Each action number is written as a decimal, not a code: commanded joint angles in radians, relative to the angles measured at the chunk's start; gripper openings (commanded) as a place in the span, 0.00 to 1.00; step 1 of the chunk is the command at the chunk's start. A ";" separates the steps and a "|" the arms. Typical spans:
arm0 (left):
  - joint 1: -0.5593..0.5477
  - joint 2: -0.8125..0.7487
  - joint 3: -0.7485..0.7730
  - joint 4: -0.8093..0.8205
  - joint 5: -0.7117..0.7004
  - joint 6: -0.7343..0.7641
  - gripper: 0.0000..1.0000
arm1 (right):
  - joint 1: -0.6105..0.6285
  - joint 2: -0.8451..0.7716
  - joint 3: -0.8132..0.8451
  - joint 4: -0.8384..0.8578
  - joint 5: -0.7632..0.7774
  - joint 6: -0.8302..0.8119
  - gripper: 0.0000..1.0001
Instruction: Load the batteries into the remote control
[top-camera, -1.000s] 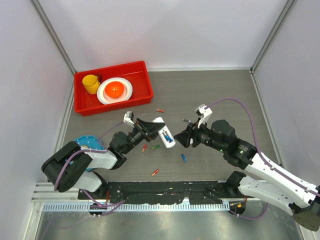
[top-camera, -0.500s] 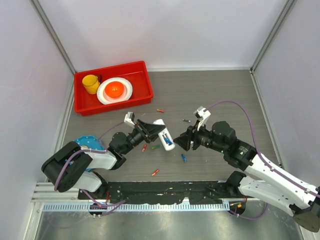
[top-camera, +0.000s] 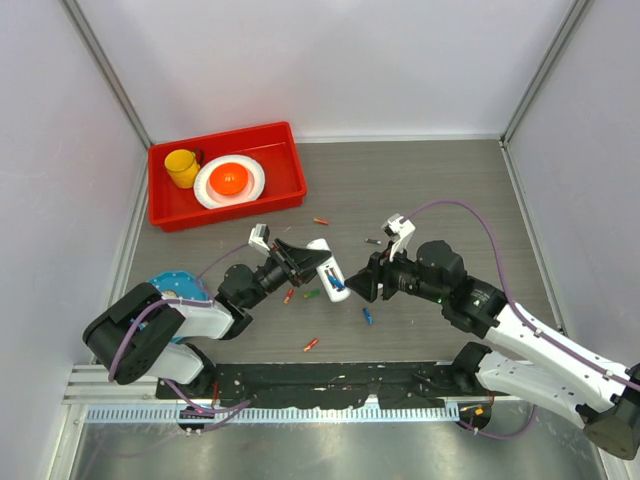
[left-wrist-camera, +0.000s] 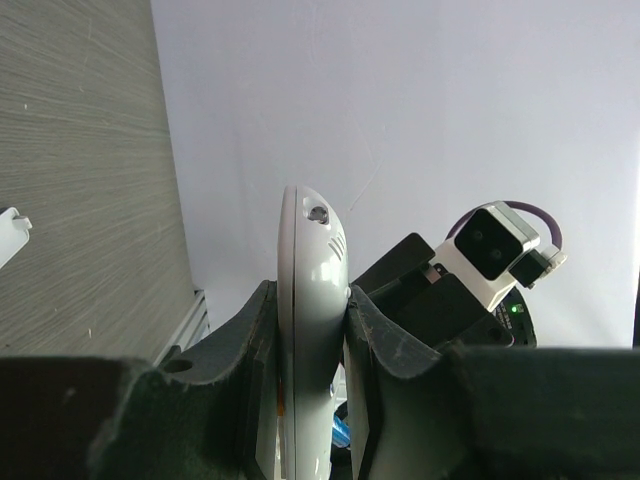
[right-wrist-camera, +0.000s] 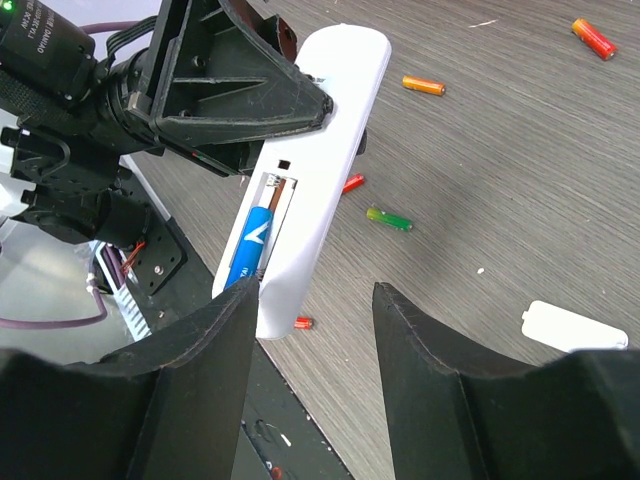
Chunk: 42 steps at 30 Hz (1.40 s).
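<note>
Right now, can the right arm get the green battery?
Probably yes: the right gripper is open and empty, and the green battery lies bare just ahead, though the remote control hangs close.

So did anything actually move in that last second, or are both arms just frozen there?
The right gripper, jaws open and empty, crept a little to the left, closer to the remote control. Nothing was picked up or let go. The left gripper kept the remote clamped in the same spot, with one blue battery sitting in its slot. The loose batteries on the table lay where they were.
</note>
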 joint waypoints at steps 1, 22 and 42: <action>0.006 -0.006 0.011 0.257 0.016 0.013 0.00 | -0.002 0.006 0.006 0.035 -0.015 -0.013 0.54; 0.006 -0.003 0.008 0.257 0.013 0.016 0.00 | -0.002 -0.028 0.030 -0.005 0.048 -0.020 0.55; 0.006 0.008 0.017 0.257 0.013 0.016 0.00 | 0.000 -0.007 0.029 -0.016 -0.082 -0.033 0.55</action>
